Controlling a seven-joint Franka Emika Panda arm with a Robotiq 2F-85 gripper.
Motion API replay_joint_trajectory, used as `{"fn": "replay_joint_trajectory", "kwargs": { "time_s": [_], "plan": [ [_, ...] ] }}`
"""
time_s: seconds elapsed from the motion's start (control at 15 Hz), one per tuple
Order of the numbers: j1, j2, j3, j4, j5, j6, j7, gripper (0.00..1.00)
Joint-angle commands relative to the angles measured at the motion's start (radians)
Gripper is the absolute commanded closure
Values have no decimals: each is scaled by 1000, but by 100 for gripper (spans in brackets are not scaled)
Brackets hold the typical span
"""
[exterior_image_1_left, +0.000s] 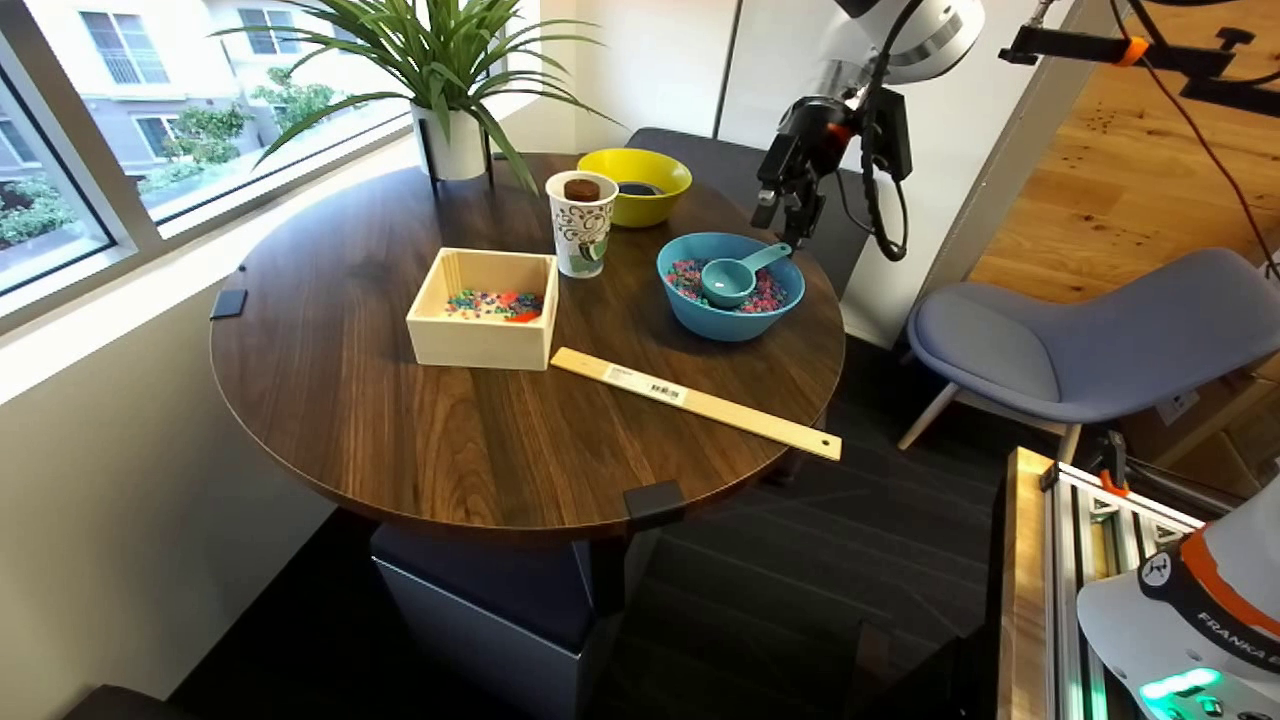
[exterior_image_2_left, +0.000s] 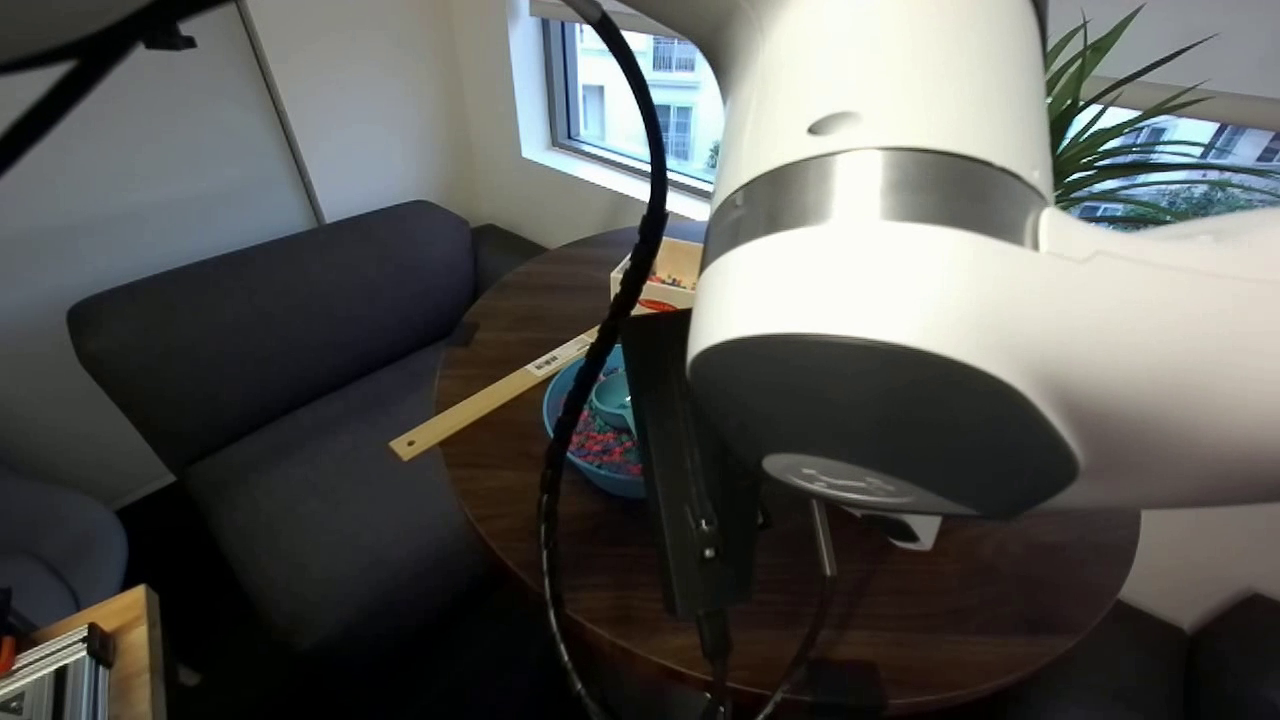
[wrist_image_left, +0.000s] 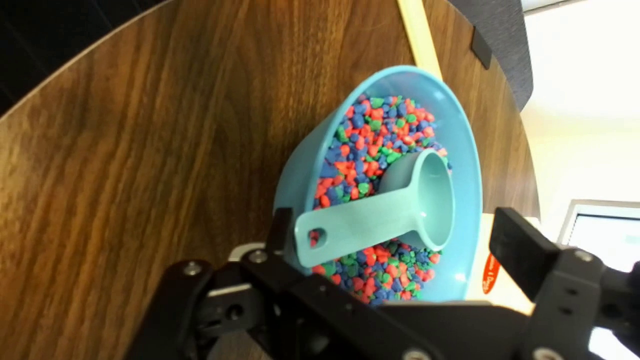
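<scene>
the scoop rests on colored pebbles in the blue bowl, not yet gripped; your gripper, jaws apart and empty, hangs near its handle. in an exterior view, more pebbles already lie inside the wooden box.

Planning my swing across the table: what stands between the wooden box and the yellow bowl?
A patterned paper cup stands between the wooden box and the yellow bowl; this shows in an exterior view.
</scene>
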Motion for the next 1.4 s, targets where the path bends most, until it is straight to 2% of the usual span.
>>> {"fn": "replay_joint_trajectory", "kwargs": {
  "time_s": [0.0, 0.27, 0.47, 0.73, 0.93, 1.0, 1.07, 1.2, 1.27, 1.33],
  "plan": [
    [-14, 6, 1, 27, 8, -93, 1, 0],
    [-19, 11, -5, 47, 6, -167, 13, 0],
    [-23, 14, -3, 51, 48, -210, 2, 0],
    [-4, 3, 2, 17, 90, -166, -4, 0],
    [19, -2, 7, -3, 71, -110, -15, 2],
    [27, -2, 9, -7, 62, -89, -17, 7],
    [33, -1, 10, -10, 51, -64, -20, 8],
    [41, 2, 13, -10, 41, -36, -25, 18],
    [43, 4, 14, -9, 35, -24, -27, 28],
    [44, 8, 14, -4, 27, -18, -23, 44]
  ]
}}
